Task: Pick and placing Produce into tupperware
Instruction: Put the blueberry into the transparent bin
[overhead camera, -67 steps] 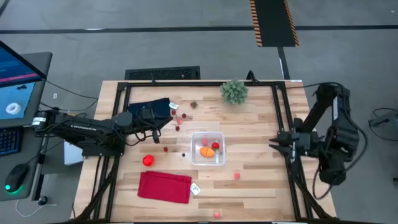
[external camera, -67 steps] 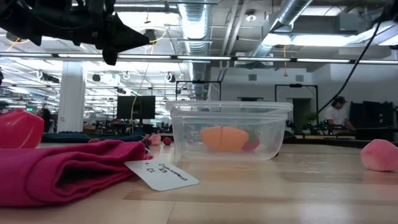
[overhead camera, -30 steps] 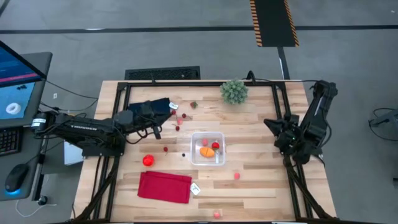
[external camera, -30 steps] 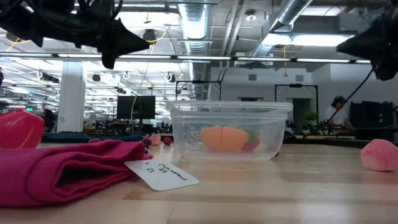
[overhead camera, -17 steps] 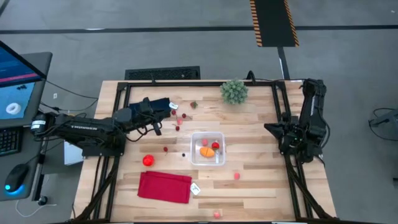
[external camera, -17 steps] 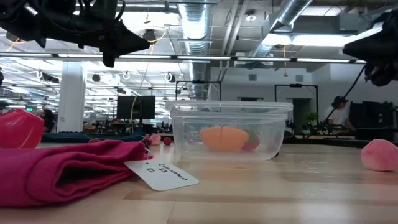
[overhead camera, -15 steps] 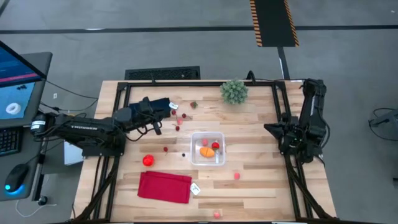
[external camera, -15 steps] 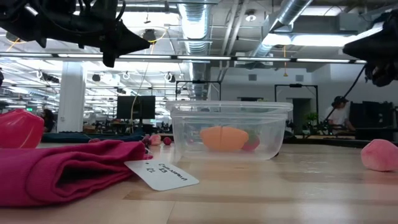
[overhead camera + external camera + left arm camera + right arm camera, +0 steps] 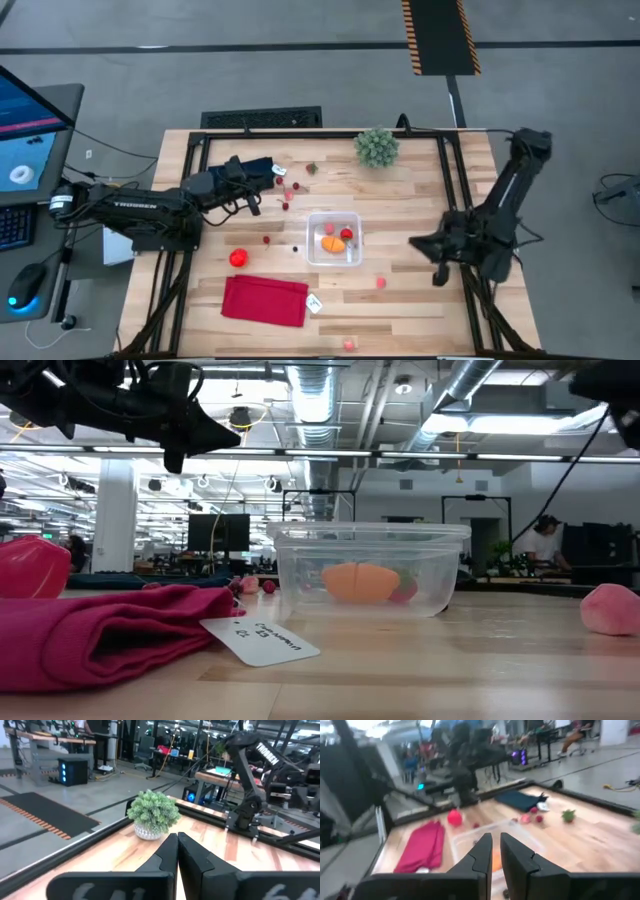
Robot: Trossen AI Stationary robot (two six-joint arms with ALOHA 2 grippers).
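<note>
Looking down: small clear squarish plastic tupperware [image 9: 334, 239] mid-table, orange and red toy produce [image 9: 333, 242] inside; right gripper [image 9: 418, 243] beside it. Left wrist: left gripper [image 9: 176, 851] fingers pressed together. Right wrist: fingers nearly closed, empty.

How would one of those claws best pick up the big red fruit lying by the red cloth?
Probably from straight above. The big red fruit is rounded and sits alone on bare wood, just clear of the red cloth, so fingers could drop on either side and close across its widest middle. The cloth lies on its near side, so fingers placed left and right seem least likely to snag it.
</note>
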